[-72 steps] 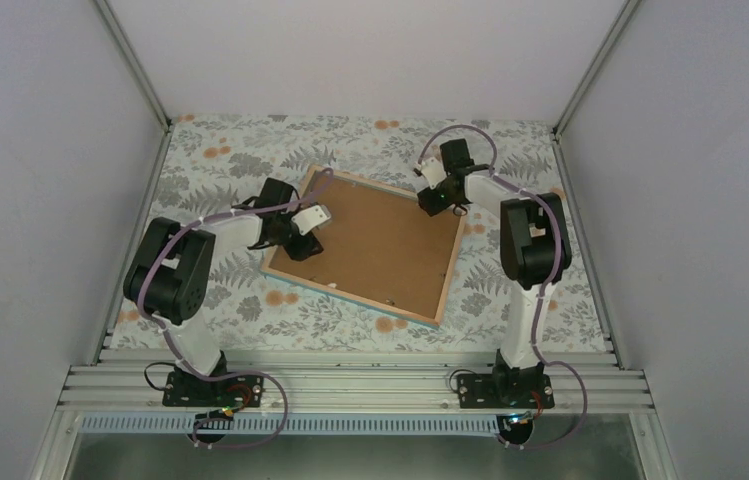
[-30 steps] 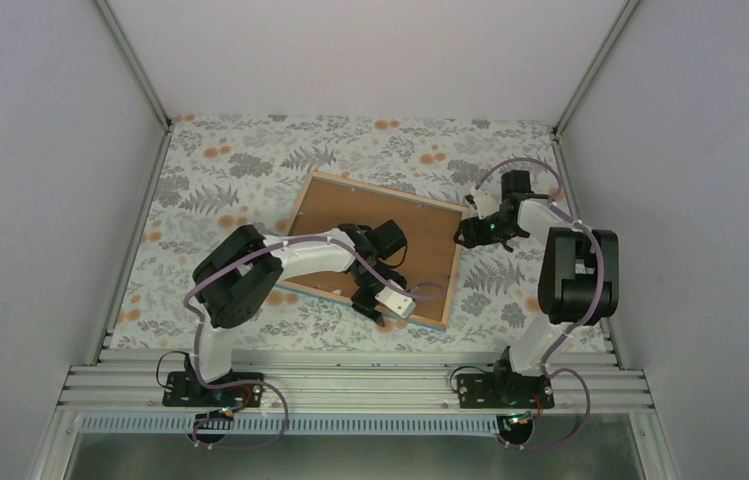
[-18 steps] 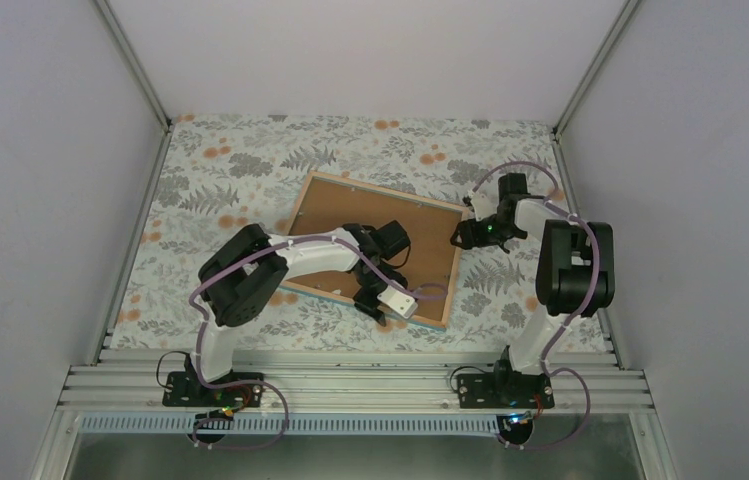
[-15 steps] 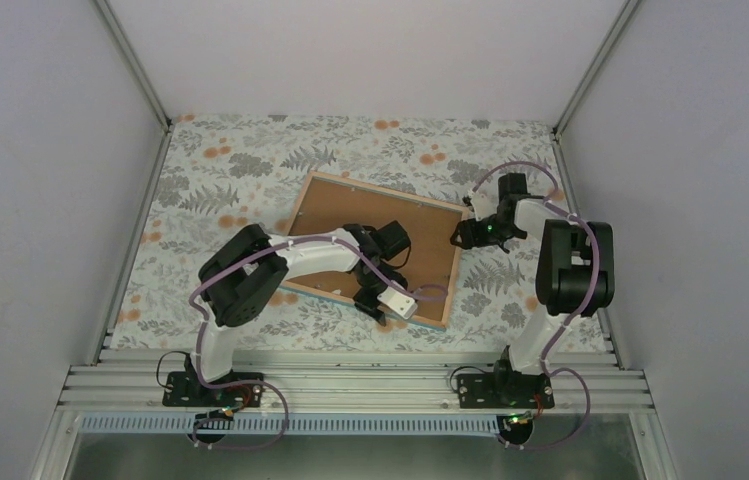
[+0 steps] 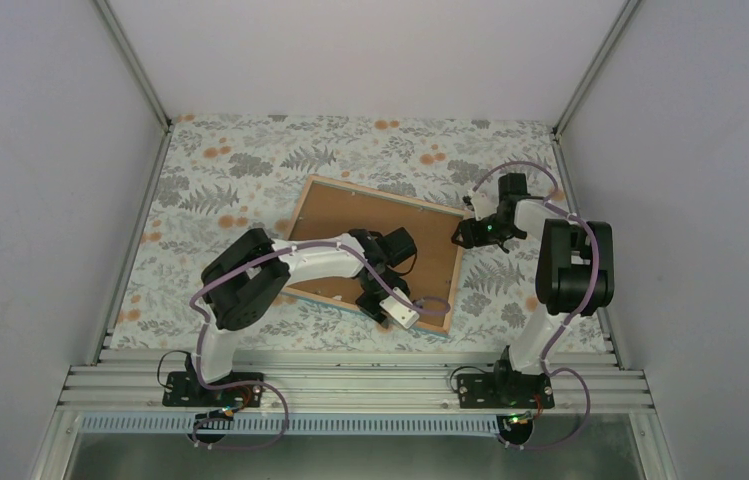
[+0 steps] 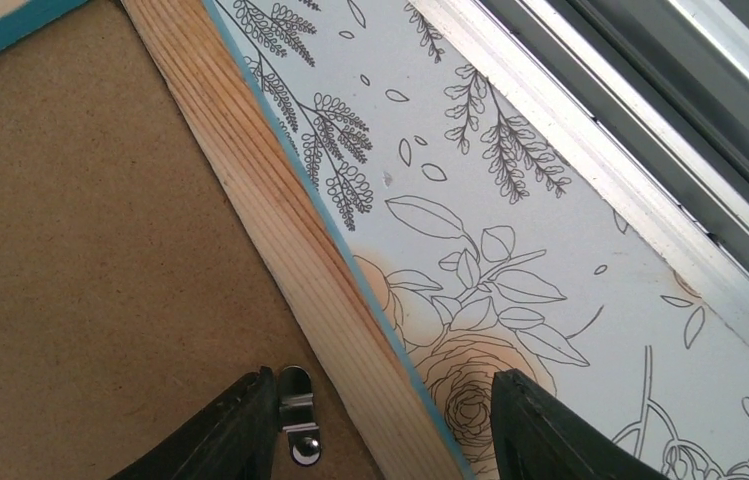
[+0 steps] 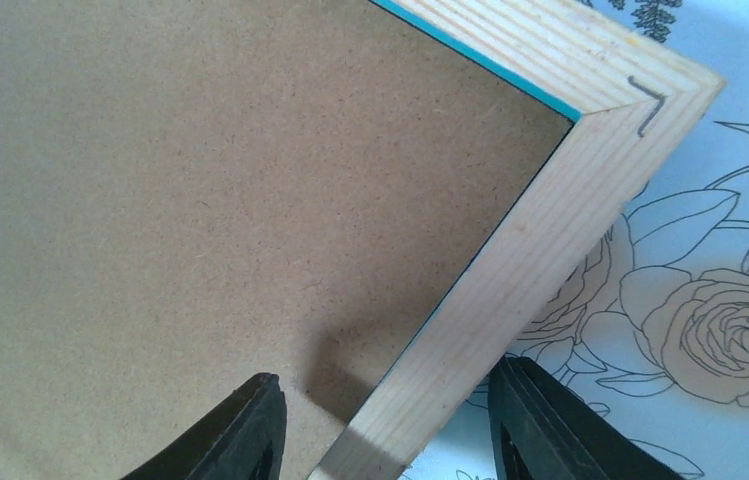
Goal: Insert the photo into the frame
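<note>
The frame [image 5: 380, 192] lies face down on the flowered table cover, its light wood back up. The brown backing board [image 5: 345, 228] sits inside it. The photo is hidden. My left gripper [image 5: 391, 311] is open over the frame's near edge; in the left wrist view [image 6: 385, 432] its jaws straddle the wood rail [image 6: 280, 230], with a small metal tab [image 6: 296, 410] by the left finger. My right gripper [image 5: 462, 236] is open at the frame's right edge near the far corner; in the right wrist view [image 7: 385, 432] its jaws straddle the rail [image 7: 550, 200] and cast a shadow on the board [image 7: 200, 180].
The aluminium rail [image 6: 650, 200] at the table's near edge runs close to the left gripper. Grey walls close in the table on the left, the right and the back. The flowered cover [image 5: 250, 160] is bare round the frame.
My left arm swung from the frame's left edge to its near edge. My right gripper went from the far edge to the right edge. The frame's near right corner has shifted a little nearer.
</note>
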Available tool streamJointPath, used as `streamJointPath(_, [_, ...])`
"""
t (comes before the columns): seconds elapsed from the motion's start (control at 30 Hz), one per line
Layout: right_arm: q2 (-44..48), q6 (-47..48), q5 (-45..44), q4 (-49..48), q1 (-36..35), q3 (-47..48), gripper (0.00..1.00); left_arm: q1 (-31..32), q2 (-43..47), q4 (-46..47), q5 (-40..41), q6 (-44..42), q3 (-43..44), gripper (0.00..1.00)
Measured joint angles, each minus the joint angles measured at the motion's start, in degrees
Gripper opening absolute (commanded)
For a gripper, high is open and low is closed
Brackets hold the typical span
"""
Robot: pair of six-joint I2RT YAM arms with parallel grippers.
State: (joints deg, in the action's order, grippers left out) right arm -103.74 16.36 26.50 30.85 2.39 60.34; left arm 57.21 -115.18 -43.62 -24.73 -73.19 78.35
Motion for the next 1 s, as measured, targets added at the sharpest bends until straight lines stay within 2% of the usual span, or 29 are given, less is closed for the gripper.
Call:
streamJointPath(0.13, [-0.04, -0.11, -0.02, -0.24, 0.02, -0.09, 0.46, 0.15, -0.07, -0.11, 0.37, -0.35, 0.09, 0.59])
streamJointPath(0.3, [-0.09, -0.17, 0.0, -0.52, 0.04, -0.2, 0.45, 0.5, -0.04, -0.2, 1.07, -0.52, 0.07, 0.6])
streamJointPath(0.7, [-0.37, -0.39, 0.31, -0.87, 0.33, -0.2, 0.43, 1.09, 0.04, 0.55, 2.8, -0.98, 0.04, 0.47])
streamJointPath(0.9, [-0.46, -0.48, 0.28, -1.05, 0.33, -0.2, 0.41, 1.22, 0.04, 0.66, 3.28, -1.18, 0.07, 0.49])
streamJointPath(1.0, [-0.46, -0.61, 0.28, -1.09, 0.33, -0.2, 0.41, 1.42, 0.04, 0.68, 3.72, -1.18, 0.07, 0.47])
